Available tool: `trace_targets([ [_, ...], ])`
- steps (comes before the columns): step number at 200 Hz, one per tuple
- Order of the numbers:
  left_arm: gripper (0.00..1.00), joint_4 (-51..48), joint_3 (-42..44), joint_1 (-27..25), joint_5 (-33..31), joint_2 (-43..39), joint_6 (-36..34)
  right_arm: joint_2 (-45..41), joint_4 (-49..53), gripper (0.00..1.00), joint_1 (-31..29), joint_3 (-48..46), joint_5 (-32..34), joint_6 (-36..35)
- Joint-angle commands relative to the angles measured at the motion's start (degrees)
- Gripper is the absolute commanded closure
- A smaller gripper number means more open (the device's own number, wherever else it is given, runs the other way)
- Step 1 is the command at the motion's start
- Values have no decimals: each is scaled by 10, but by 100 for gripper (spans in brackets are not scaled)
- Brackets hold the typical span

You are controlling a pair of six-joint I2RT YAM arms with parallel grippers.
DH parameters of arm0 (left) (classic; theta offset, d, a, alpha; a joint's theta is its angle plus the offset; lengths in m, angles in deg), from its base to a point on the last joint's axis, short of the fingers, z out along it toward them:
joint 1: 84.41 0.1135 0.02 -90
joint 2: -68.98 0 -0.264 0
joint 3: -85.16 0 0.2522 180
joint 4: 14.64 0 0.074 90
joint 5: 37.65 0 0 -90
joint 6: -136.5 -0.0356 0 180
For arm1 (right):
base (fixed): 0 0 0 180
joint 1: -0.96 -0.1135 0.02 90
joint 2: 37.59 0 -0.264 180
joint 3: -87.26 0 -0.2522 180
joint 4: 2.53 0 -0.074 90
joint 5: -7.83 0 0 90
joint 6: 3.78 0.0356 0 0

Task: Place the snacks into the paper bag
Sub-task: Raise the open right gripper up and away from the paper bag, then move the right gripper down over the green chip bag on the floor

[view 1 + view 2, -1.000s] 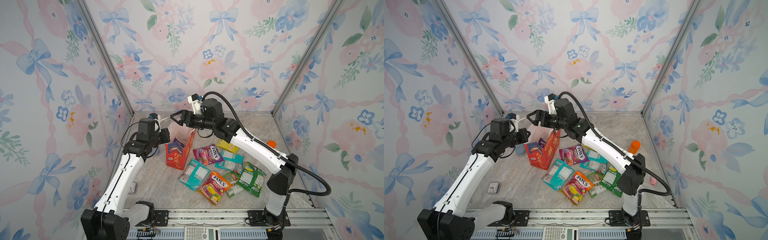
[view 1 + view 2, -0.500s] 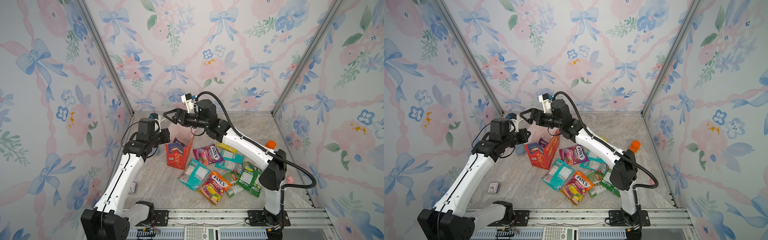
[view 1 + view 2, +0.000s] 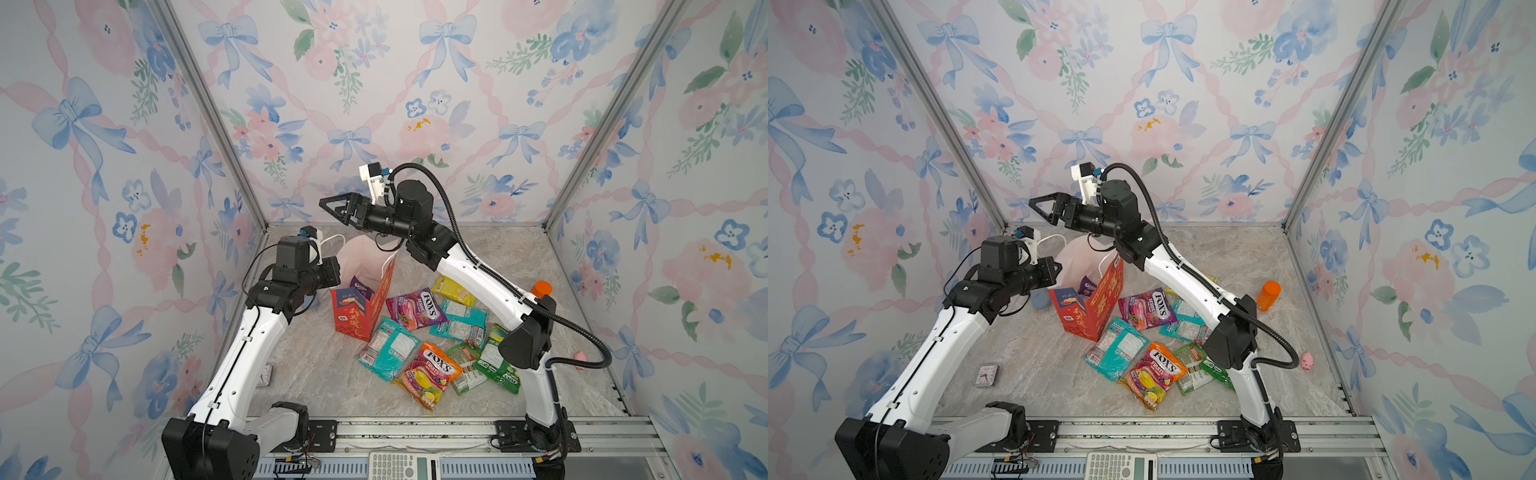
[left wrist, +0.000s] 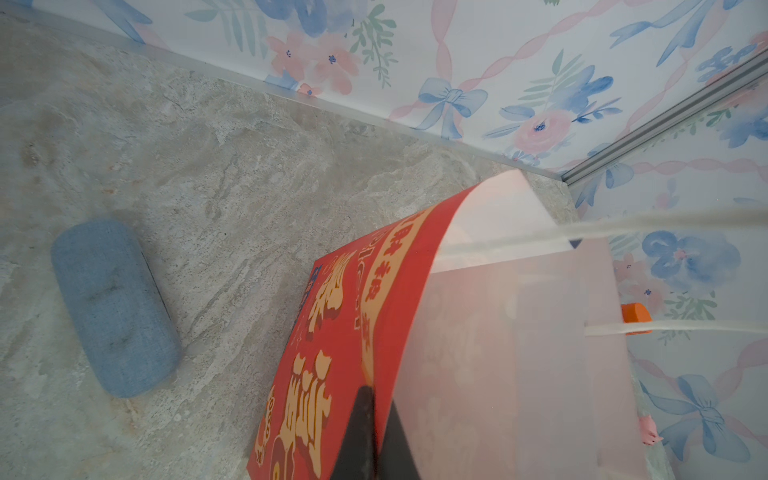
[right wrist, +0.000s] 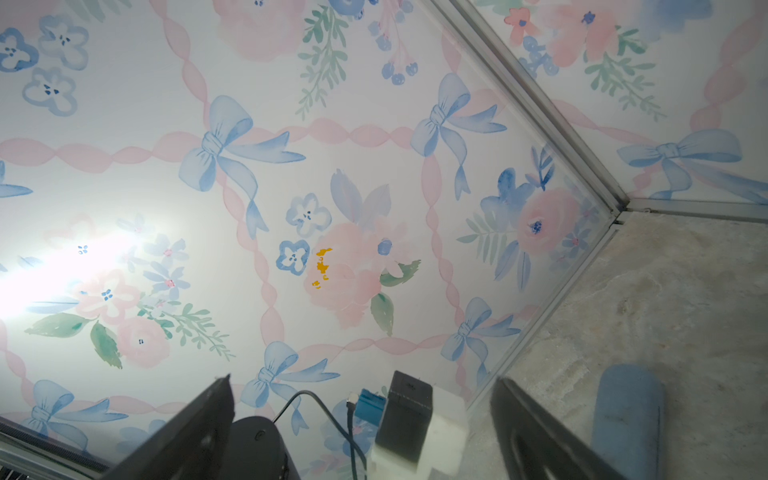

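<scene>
the paper bag (image 3: pixel 360 318) stands upright with one purple packet (image 3: pixel 360 286) inside. the other snacks (image 3: pixel 430 368) lie scattered just beside it. the left gripper (image 4: pixel 373 400) is clamped on the bag's side wall. the right gripper (image 3: pixel 329 204) hovers above the bag, spread wide and empty.

Orange bottle (image 3: pixel 1268 296) & pink pig (image 3: pixel 1307 360) on right; blue case (image 4: pixel 114 307) left; calculator (image 3: pixel 1121 465) at front.

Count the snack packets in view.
8. One purple packet sits in the bag. Seven lie on the table beside it: purple FOX'S, yellow, far teal, near teal, orange FOX'S, pale green, and bright green partly under the right arm. More may hide in the bag.
</scene>
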Motion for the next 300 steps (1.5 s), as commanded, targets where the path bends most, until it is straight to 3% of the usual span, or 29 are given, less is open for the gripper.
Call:
trace_targets([
  [1,100,12,-14,9,-10,-6,-18,-11,102,8,27,58,-8,-43],
  [35,100,12,-22,19,-11,-3,-31,-78,234,15,71,9,11,-97],
  [65,100,12,-25,24,-4,4,-37,-186,340,20,102,-131,84,-169],
  [88,100,12,-25,27,-2,8,-40,-264,377,22,112,-255,152,-178],
  [111,100,13,-24,27,-1,9,-41,-347,413,25,110,-374,197,-151],
  [133,100,12,-22,28,-1,10,-42,-416,429,27,80,-500,266,-82],
  [181,100,13,-16,29,8,10,-54,-548,419,31,46,-719,338,46],
  [237,100,12,-6,30,14,3,-64,-630,400,33,69,-848,338,96],
  [300,100,12,7,32,13,-5,-65,-638,398,40,132,-900,329,47],
])
